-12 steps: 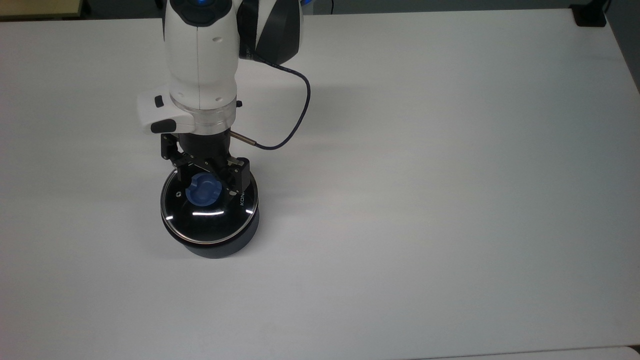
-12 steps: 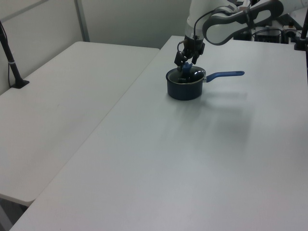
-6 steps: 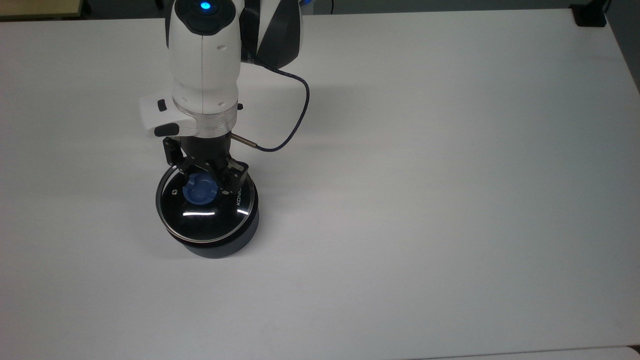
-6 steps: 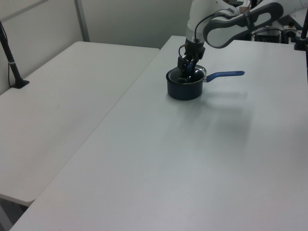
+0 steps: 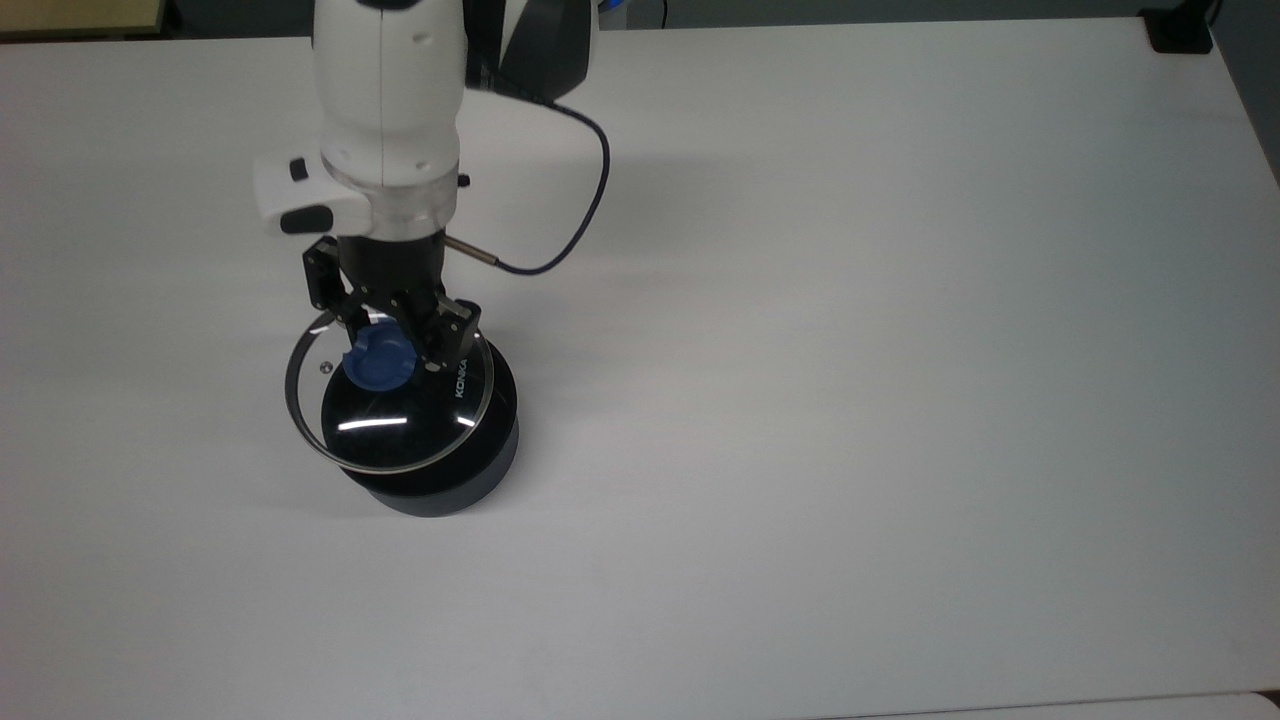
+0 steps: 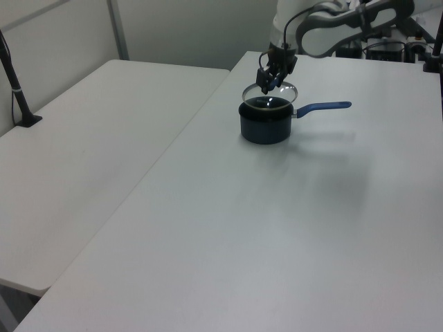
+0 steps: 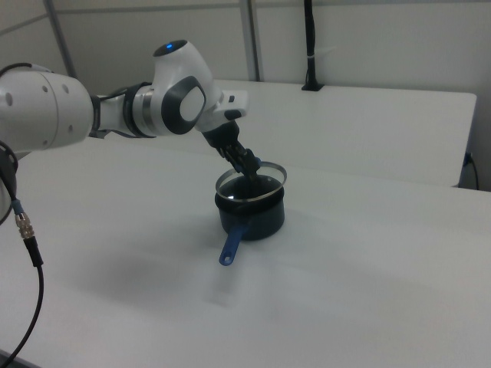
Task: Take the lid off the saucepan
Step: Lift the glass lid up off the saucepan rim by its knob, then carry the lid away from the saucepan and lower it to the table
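The pincer (image 5: pixel 392 335) is pinched tight on the blue knob (image 5: pixel 379 360) in the middle of the lid (image 5: pixel 390 400). In the top view it sits in the left half of the frame, a little above the middle, and the white arm (image 5: pixel 388 100) reaches down to it from the top edge. The lid is a round glass plate with a shiny metal ring around it. It is off the pot (image 5: pixel 440 470) and hangs in the air just above it. In the top view the lid sits a bit toward the top view's left of the pot, so part of it hangs past the pot's edge over the white table (image 5: pixel 900 400). In the left view the lid (image 6: pixel 268 90) floats over the dark pot (image 6: pixel 264 123) near the top middle of the frame, with a gap between them. The pot's long blue handle (image 6: pixel 324 106) points to the left view's right. In the right view the lid (image 7: pixel 251 178) is tipped a little above the pot (image 7: pixel 253 215), and the handle (image 7: pixel 231 245) points down toward the bottom of the frame. I think the lifting step is under way and the lid is free of the pot. The next move probably calls for carrying the lid well to the side and setting it down flat on the table. The pincer should keep its tight hold until then, because a glass lid could slip or swing.
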`<state>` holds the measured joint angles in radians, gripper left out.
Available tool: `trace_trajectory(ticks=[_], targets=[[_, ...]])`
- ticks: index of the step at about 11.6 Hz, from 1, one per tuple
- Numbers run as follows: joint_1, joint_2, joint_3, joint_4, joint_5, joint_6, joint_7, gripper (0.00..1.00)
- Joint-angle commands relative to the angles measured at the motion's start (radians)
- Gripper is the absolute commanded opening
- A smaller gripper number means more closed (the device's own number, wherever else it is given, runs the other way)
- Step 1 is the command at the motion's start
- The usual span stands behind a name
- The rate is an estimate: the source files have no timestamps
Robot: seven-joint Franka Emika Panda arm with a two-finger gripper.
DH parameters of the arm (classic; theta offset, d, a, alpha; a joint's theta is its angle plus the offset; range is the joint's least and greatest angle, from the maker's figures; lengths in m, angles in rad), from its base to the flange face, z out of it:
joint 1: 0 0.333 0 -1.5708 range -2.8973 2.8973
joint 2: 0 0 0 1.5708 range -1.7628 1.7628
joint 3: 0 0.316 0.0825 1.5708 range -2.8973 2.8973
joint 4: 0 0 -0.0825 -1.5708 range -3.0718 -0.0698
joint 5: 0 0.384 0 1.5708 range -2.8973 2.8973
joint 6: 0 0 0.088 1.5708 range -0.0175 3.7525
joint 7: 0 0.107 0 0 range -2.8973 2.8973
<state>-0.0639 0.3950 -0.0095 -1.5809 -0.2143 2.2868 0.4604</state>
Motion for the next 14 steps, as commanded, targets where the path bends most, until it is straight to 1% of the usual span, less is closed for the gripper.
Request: trace_trajectory(ticks=[1, 3, 4, 5, 6, 7, 8, 10, 12, 13, 14], targets=[[-0.002, -0.157, 0.035, -0.071, 0.002, -0.148, -0.115, 0.3], [-0.008, -0.273, 0.089, -0.143, 0.045, -0.277, -0.228, 0.3], [0.004, -0.319, 0.097, -0.169, 0.079, -0.344, -0.274, 0.31], [0.027, -0.341, 0.1, -0.189, 0.105, -0.401, -0.301, 0.31], [0.05, -0.349, 0.108, -0.212, 0.107, -0.42, -0.305, 0.31], [0.053, -0.344, 0.138, -0.237, 0.107, -0.418, -0.305, 0.31], [0.053, -0.34, 0.149, -0.269, 0.107, -0.406, -0.305, 0.31], [0.062, -0.363, 0.173, -0.394, 0.107, -0.306, -0.305, 0.31], [0.065, -0.384, 0.18, -0.516, 0.104, -0.195, -0.309, 0.31], [0.056, -0.401, 0.18, -0.575, 0.096, -0.179, -0.343, 0.31], [0.049, -0.424, 0.18, -0.641, 0.093, -0.175, -0.412, 0.31]])
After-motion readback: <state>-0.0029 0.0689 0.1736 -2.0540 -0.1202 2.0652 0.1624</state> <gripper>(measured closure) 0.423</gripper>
